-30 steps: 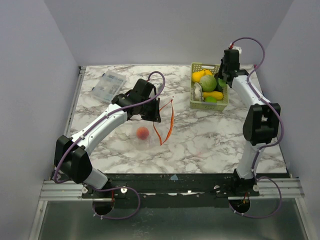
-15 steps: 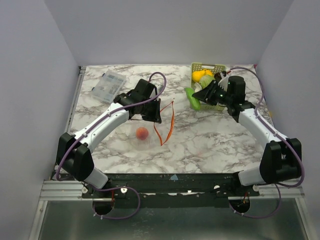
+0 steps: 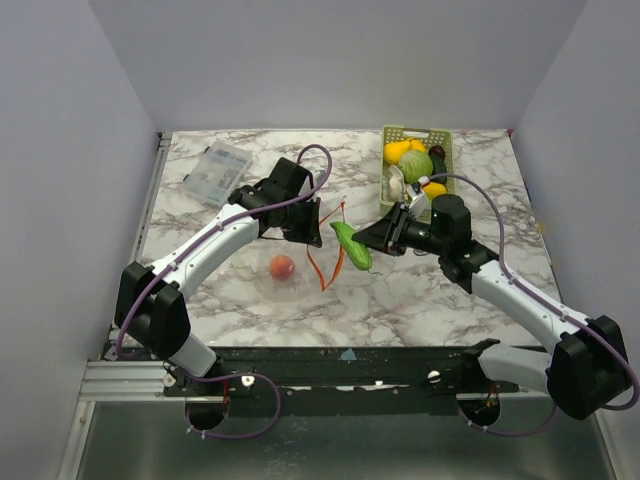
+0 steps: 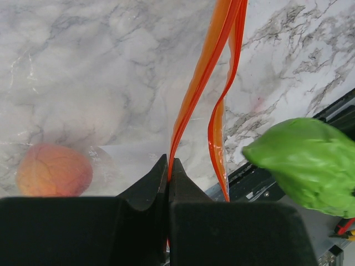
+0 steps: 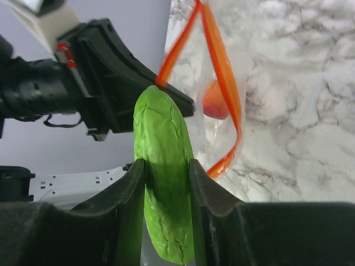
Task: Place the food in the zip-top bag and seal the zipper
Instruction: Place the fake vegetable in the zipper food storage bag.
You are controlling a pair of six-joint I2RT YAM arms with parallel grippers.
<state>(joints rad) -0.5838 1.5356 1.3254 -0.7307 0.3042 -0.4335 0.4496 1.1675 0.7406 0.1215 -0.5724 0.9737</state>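
Pinching: left gripper (image 4: 168, 166) pressed together on the zipper (image 4: 202, 72), zip-top bag (image 3: 292, 290) mouth gaping.
Cucumber (image 3: 351, 245): clamped in right gripper (image 5: 165, 172), long axis slanting far-left, tip just right of mouth.
Inside bag: red-orange fruit (image 3: 282, 266).

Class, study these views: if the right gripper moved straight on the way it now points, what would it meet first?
Probably the zipper at the zip-top bag's mouth, near the left gripper's pinch; the right gripper's cucumber leads. Depth is unclear.
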